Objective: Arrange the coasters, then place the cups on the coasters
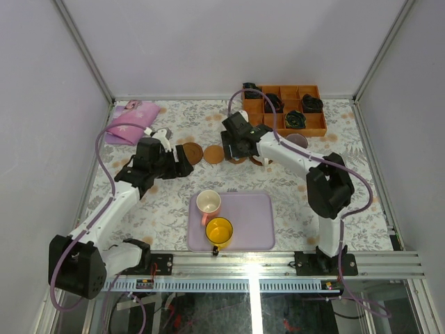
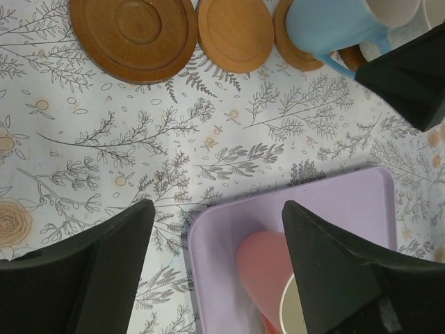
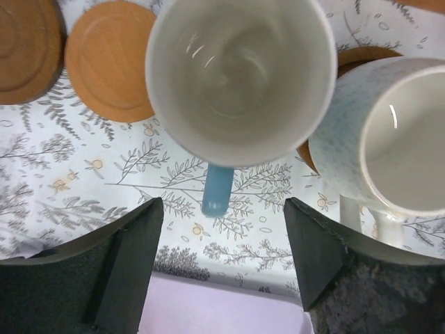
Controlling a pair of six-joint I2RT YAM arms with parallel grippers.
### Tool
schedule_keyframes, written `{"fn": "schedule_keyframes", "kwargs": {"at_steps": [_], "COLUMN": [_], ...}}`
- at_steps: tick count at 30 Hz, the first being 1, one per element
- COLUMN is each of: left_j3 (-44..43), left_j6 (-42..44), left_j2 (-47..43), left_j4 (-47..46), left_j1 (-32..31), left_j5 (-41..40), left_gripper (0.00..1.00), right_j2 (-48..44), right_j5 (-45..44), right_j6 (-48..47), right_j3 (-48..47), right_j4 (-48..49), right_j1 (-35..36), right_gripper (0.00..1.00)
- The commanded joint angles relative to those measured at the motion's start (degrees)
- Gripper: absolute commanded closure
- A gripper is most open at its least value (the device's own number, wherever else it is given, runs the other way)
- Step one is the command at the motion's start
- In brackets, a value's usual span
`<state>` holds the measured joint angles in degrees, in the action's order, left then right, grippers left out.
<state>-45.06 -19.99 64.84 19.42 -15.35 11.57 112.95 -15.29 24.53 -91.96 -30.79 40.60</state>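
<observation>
- Floral-cloth table (image 1: pixel 174 202); coasters (image 2: pixel 135 31) in a row mid-table, light blue cup (image 3: pixel 240 76) sitting on one.
- Right gripper (image 3: pixel 222 209) spread wide, empty, beside that cup.
- Left gripper (image 2: pixel 217 209) wide, empty, above cloth near lavender tray (image 2: pixel 348 202).
- Yellow cup (image 1: pixel 219 232) on tray: likely rigid, slick, chippable; pinch wall at rim.

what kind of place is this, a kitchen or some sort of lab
Most likely a robot lab test cell, not a home: the table is boxed in by blank white panels on an aluminium frame, and the left arm and right arm are bolted to a metal rail at its near edge.
</observation>
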Motion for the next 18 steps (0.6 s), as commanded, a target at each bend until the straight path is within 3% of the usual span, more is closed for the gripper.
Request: {"fn": "schedule_keyframes", "kwargs": {"at_steps": [1,9,18], "left_j3": [-0.75,1.36,2.85], "left_j6": [0.77,-5.1,-11.48], "left_j2": [-4.27,-14.07,-17.44], "left_j4": [1.86,8.73,13.76], "left_j1": [-0.2,-2.25,-14.21], "left_j5": [0.72,4.48,-1.43], "left_gripper": [0.25,0.23,0.23], "right_j2": [-9.26,-17.36,-23.55], "right_j5": [1.02,-0.33,-3.17], "right_j6": [0.88,-0.93,-2.25], "right_j3": [0.22,2.9,7.31], "right_j4": [-0.72,0.55,7.14], "right_j1": [-0.37,-0.35,-0.35], "right_gripper": [0.2,0.16,0.16]}}
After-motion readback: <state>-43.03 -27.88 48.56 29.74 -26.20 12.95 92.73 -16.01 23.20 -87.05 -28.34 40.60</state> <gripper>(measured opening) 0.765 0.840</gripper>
